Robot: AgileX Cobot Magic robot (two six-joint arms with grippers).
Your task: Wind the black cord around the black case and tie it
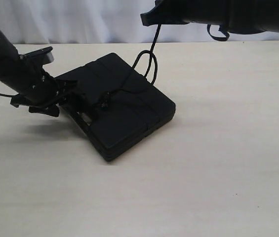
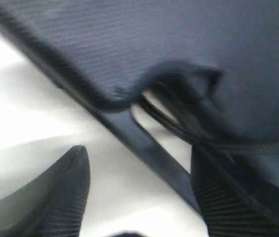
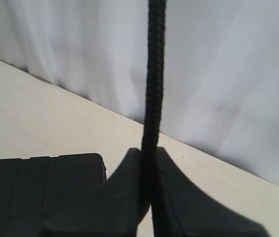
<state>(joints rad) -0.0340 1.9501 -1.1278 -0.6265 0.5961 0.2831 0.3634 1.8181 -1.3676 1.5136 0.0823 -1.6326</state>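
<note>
I see one flat black plastic case (image 1: pixel 124 113) on the table (image 1: pixel 218 168) and one black braided cord (image 3: pixel 154 74) looped over it. My right gripper (image 3: pixel 149 154) pinches the cord (up high); my left gripper (image 2: pixel 137 192) stands spread around the case's edge.

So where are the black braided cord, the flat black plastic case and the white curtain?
Black braided cord (image 3: pixel 155 74): right wrist view, straight stretch.
Flat black plastic case (image 1: pixel 134 123): exterior view, lid.
White curtain (image 3: pixel 238 74): right wrist view, its folds.

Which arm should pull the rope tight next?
Right, probably: the right gripper pinches the black cord above the black case, while the left gripper stands open at the case's handle edge.
</note>
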